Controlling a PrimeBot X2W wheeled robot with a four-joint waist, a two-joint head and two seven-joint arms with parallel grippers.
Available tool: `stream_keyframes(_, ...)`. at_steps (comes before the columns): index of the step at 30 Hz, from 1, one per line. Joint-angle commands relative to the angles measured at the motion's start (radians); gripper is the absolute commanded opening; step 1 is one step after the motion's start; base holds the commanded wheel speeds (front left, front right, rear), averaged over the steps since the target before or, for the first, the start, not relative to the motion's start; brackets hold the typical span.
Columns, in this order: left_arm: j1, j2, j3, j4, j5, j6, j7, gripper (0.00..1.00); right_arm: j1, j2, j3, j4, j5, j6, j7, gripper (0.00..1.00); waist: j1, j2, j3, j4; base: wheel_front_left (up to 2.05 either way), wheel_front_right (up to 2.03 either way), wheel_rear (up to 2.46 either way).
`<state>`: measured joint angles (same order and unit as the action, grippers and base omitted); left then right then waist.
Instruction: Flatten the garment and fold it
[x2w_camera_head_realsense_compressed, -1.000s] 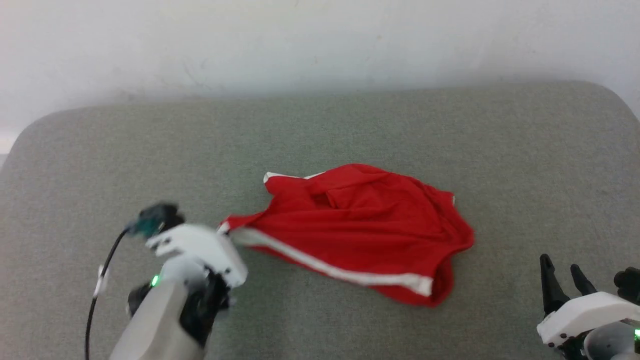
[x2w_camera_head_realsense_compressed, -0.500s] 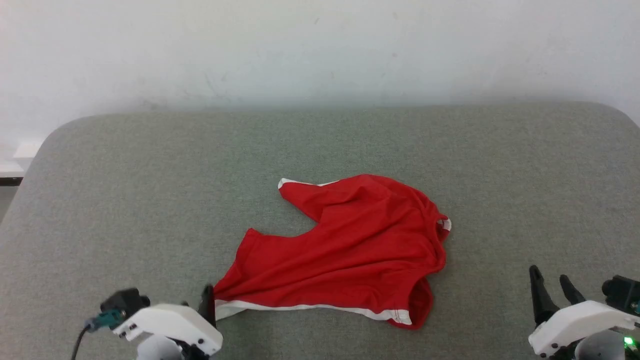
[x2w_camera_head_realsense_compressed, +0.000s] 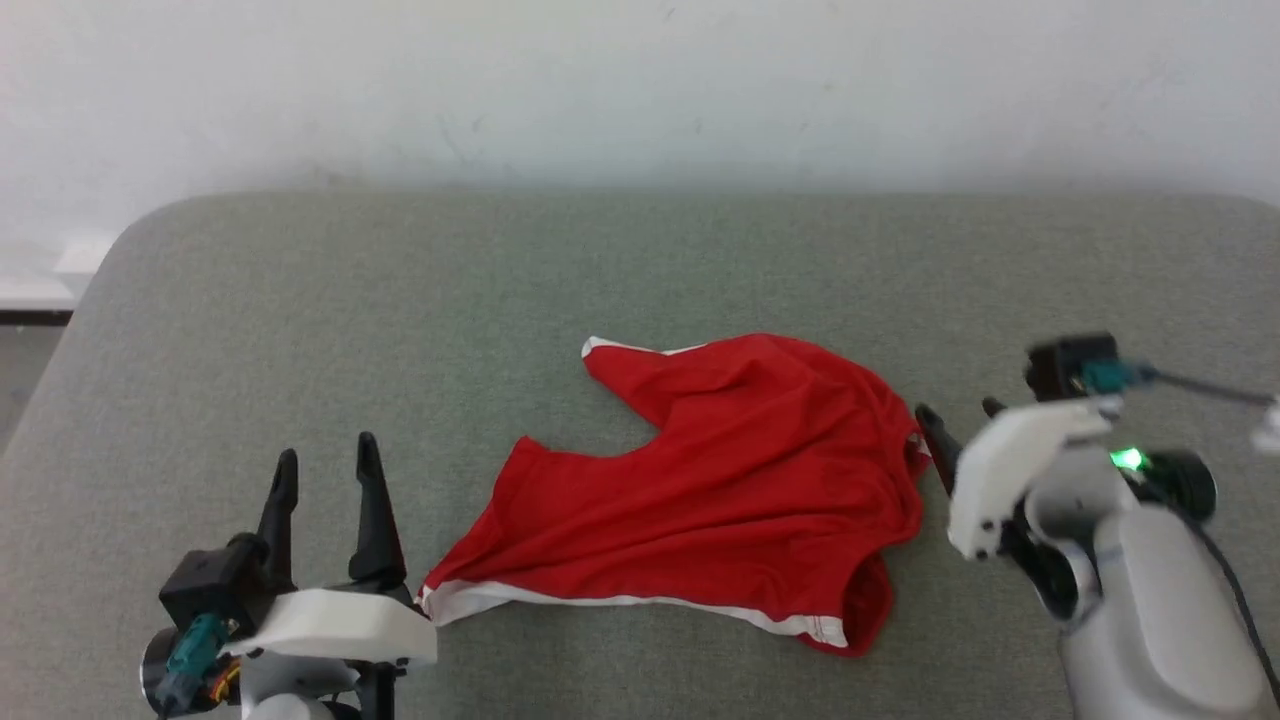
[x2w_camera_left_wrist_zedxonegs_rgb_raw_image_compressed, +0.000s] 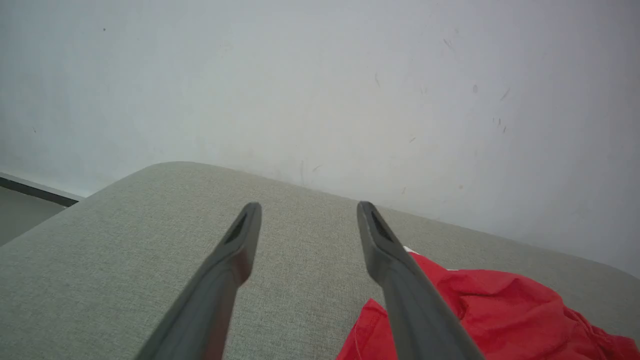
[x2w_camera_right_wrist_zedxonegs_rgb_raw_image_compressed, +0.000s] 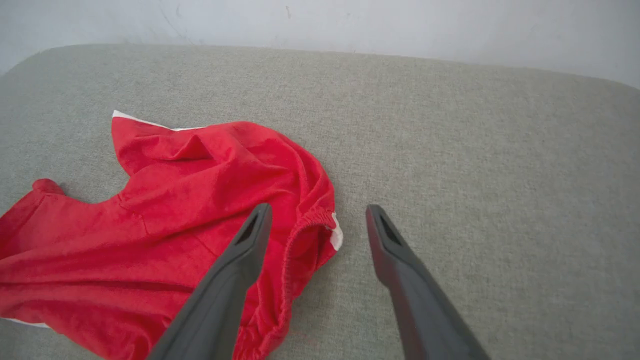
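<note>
While the garment (x2w_camera_head_realsense_compressed: 700, 500) is lying crosswise, the right gripper (x2w_camera_head_realsense_compressed: 957, 410) is hovering at its waistband end, the left gripper (x2w_camera_head_realsense_compressed: 325, 455) beside its hem. Both jaws are gaping, empty.

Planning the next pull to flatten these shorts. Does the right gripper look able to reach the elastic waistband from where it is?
Probably yes. The right gripper stands open beside the right edge of the garment; the gathered waistband lies just ahead of its fingers on the grey cushion, with nothing between.
</note>
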<state>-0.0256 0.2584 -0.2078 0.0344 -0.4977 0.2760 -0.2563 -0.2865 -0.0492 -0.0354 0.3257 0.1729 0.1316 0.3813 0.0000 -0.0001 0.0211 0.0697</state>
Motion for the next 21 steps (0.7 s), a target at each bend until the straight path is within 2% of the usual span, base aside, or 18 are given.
stream_keyframes(1,0.021,-0.028,0.018,-0.013,0.028,-0.013,-0.005,1.0,-0.061,-0.001,0.018,0.031,-0.041,-0.001,0.053,1.0,0.0,0.0001,0.039,0.032,0.0,0.0,0.0)
stream_keyframes(4,0.029,-0.079,0.033,-0.022,0.065,-0.04,-0.005,1.0,-0.141,-0.001,0.038,0.106,-0.146,-0.001,0.152,1.0,0.0,0.0001,0.075,0.064,0.0,0.0,0.0)
stream_keyframes(9,0.02,-0.136,0.057,-0.004,0.107,-0.095,-0.005,1.0,-0.217,-0.023,0.055,0.229,-0.262,-0.001,0.239,1.0,0.0,0.0001,0.123,0.108,0.0,0.0,0.0)
stream_keyframes(15,-0.019,-0.176,0.08,0.029,0.133,-0.152,-0.005,1.0,-0.237,-0.058,0.058,0.343,-0.289,-0.001,0.324,1.0,0.0,0.0001,0.166,0.151,0.0,0.0,0.0)
stream_keyframes(16,-0.024,-0.182,0.081,0.035,0.135,-0.16,-0.005,1.0,-0.24,-0.061,0.053,0.352,-0.283,-0.001,0.334,0.42,0.0,0.0001,0.172,0.158,0.0,0.0,0.0)
stream_keyframes(17,-0.031,-0.186,0.081,0.04,0.137,-0.168,-0.005,1.0,-0.246,-0.065,0.051,0.354,-0.275,-0.001,0.327,0.16,0.0,0.0001,0.179,0.165,0.0,0.0,0.0)
stream_keyframes(18,-0.037,-0.19,0.081,0.045,0.138,-0.176,-0.005,1.0,-0.255,-0.071,0.048,0.354,-0.269,-0.001,0.315,0.0,0.0,0.0001,0.188,0.171,0.0,0.0,0.0)
stream_keyframes(21,-0.056,-0.199,0.08,0.055,0.145,-0.194,-0.005,1.0,-0.297,-0.09,0.023,0.356,-0.252,-0.001,0.286,0.0,0.0,0.0001,0.21,0.19,0.0,0.0,0.0)
